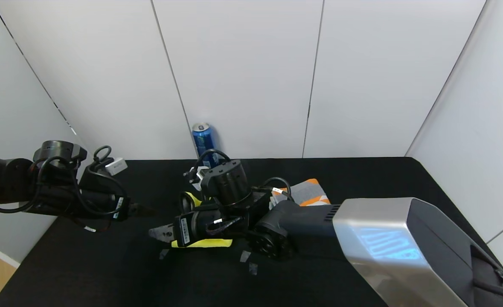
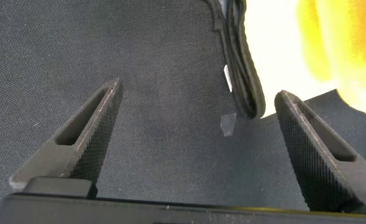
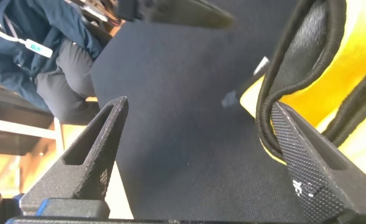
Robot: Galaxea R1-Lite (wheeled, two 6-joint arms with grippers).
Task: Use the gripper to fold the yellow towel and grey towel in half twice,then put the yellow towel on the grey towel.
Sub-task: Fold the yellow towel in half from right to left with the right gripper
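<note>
The yellow towel lies mid-table and is mostly hidden under my right wrist; it also shows in the left wrist view and the right wrist view. My right gripper is open just past the towel's left edge, well above the black cloth, with nothing between the fingers. My left gripper is open and empty, hovering left of the towel and pointing at it. The grey towel with orange patches lies folded behind my right arm, partly hidden.
A blue can stands at the back edge by the wall. Small tape pieces are stuck to the black table. White walls close the back and right sides. A black cable from my right wrist hangs over the yellow towel.
</note>
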